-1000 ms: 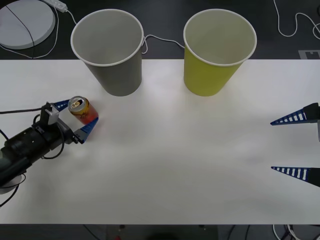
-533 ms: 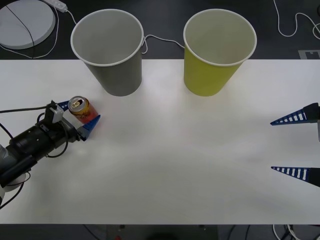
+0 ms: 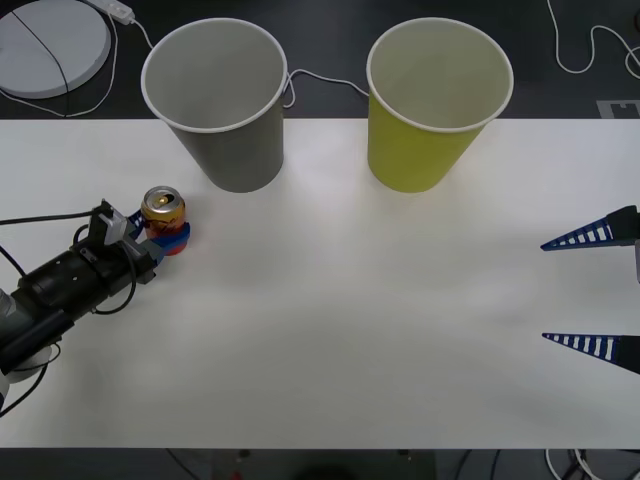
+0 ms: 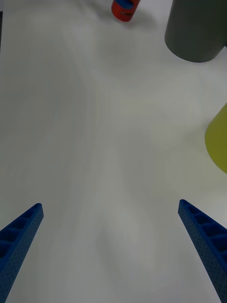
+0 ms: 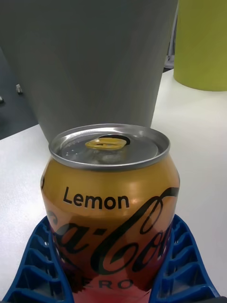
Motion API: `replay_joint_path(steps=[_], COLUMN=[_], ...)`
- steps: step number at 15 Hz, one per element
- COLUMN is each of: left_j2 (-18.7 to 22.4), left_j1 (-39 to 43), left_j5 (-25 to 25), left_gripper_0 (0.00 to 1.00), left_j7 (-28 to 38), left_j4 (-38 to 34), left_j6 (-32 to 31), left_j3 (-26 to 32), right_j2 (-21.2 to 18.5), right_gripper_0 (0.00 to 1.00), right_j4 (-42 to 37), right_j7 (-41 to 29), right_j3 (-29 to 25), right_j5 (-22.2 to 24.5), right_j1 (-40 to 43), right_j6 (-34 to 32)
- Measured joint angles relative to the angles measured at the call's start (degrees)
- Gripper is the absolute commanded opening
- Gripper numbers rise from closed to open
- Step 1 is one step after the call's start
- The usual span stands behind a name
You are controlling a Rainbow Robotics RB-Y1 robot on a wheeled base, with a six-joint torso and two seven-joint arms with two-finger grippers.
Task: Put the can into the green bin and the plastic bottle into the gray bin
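Your left claw [image 3: 160, 238] sits at the left of the front frame, its blue ribbed fingers [image 5: 182, 265] pressed against both sides of the can [image 3: 163, 216] — it is gripping the can, which stands upright on the white desk [image 3: 330, 320] with its shiny top facing up. In the left wrist picture the can [image 5: 111, 208] fills the lower half, the word "Lemon" readable on its golden-orange side, and the blue fingers hug it low on either flank. Just beyond the can, toward the top of the front frame, stands the gray bin [image 3: 216, 100], upright and open-mouthed; the green bin [image 3: 437, 102] stands upright to the right of it, the two cups well apart from each other along the desk's far edge. The can is near the gray bin's base but not touching it. Your right claw [image 3: 590, 290] waits at the right edge of the front frame, its two blue fingers spread wide with nothing between them; its wrist picture shows the bare desk, the gray bin [image 4: 197, 29] and a slice of the green bin [image 4: 218, 142] — plus the can [image 4: 125, 9] far off at the top edge.
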Motion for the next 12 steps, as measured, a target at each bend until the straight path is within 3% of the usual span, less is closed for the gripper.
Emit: replay_joint_path(steps=[6,12], left_j2=[0.1,1.9], left_j1=[2.7,13.5], left_j5=[-7.9,-19.7], left_gripper_0=[0.00,0.00], left_j7=[2.5,23.1], left_j4=[-7.0,-28.8], left_j6=[0.0,1.3], left_j3=[3.6,5.1], right_j2=[0.0,0.0], right_gripper_0=[1.00,1.00], right_j4=[0.0,0.0], right_j7=[0.0,0.0], right_j3=[0.0,0.0], right_j5=[0.0,0.0], right_j1=[0.0,0.0], right_j6=[0.0,0.0])
